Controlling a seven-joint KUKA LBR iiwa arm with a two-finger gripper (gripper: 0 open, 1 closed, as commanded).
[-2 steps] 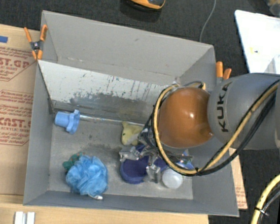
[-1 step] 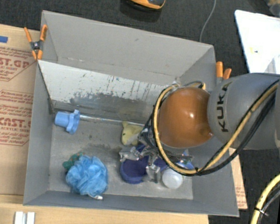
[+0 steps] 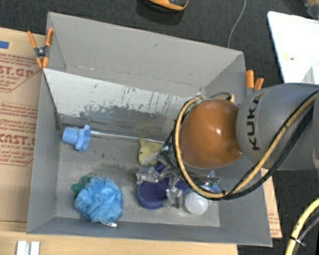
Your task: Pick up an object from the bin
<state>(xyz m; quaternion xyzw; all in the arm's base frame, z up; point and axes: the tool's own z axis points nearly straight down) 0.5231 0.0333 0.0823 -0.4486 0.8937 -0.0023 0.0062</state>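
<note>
Camera view: fingers (image 3: pixel 154 174) low in bin (image 3: pixel 47 138), over dark-blue cup (image 3: pixel 149 197), white ball (image 3: pixel 196 205) beside. Likely grasp-approach step. Spread or pinching: cannot tell. Next needs firm closure on cup, then a straight lift.

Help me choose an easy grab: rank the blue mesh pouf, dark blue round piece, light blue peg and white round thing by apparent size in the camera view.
1. blue mesh pouf, largest.
2. dark blue round piece, partly hidden.
3. light blue peg and white round thing look alike; not ranked.
</note>
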